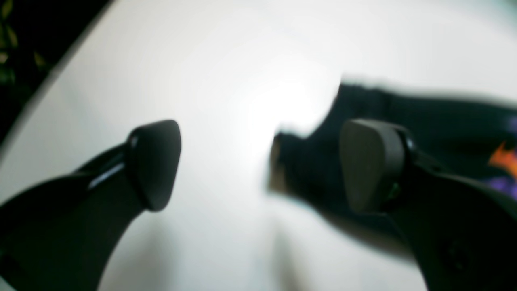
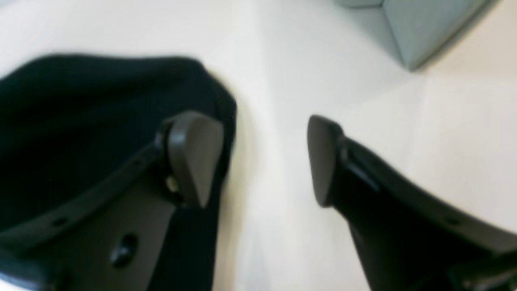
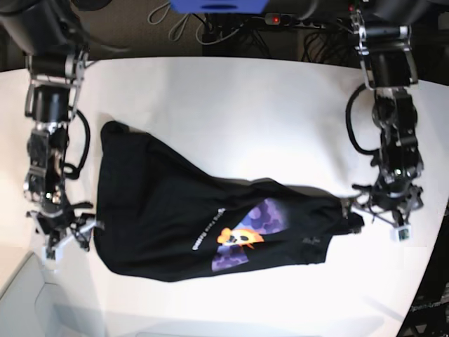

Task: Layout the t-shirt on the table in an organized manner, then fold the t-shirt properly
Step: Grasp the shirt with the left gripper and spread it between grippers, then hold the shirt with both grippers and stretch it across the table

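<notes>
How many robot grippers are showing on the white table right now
2. The left gripper is at the right end of the black cloth t-shirt with purple print in the base view; the right gripper is at its left edge. Both have open jaws.

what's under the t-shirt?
Only the white table shows around the black t-shirt, which lies rumpled on it. Anything beneath the cloth is covered; no bulge suggests an object, but that can't be confirmed.
</notes>
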Controlling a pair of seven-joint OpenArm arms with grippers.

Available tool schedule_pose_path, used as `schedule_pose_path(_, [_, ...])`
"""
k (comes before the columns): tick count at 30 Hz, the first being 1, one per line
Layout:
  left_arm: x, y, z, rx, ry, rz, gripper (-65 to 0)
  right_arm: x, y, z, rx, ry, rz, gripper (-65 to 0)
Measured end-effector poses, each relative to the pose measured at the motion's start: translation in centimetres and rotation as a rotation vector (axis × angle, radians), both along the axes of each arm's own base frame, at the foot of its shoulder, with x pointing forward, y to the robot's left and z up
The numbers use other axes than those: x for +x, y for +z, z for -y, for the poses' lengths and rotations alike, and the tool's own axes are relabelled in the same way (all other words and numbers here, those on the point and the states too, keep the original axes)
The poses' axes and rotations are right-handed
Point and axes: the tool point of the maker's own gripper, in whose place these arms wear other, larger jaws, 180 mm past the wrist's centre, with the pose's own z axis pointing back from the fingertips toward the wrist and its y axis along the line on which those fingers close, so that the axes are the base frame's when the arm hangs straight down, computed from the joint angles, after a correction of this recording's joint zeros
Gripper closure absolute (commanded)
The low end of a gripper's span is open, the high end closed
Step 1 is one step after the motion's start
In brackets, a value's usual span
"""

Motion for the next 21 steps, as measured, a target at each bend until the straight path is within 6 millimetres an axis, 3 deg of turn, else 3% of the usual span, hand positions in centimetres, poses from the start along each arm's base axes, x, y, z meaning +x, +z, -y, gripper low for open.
schedule_pose_path(4, [-1.1,-3.8,0.0,-0.01,0.019,0.026,-60.6,-4.7,-0.4,-2.3,0.037,0.006,0.056,-38.1])
schedule_pose_path(8, [-1.8,-8.4,0.8,0.021,-0.008,-0.013,-60.6,-9.1,-2.8,-3.3,0.091,-0.04,0.016,-38.1])
schedule_pose_path(14, [2.8,-9.2,2.1,0.036,-0.039,0.018,-60.5,-16.2,-7.5,-4.9,0.159,-0.106,-0.115,-38.1])
schedule_pose_path(18, [3.8,-9.0,3.0,0.042,-0.052,0.06,-60.5,-19.3,-7.1,-6.2,0.154,-0.091,-0.126,-38.1])
schedule_pose_path(21, [4.2,-8.9,4.2,0.037,-0.063,0.074,-60.3,-19.9,-6.8,-7.5,0.156,-0.058,-0.131,-38.1])
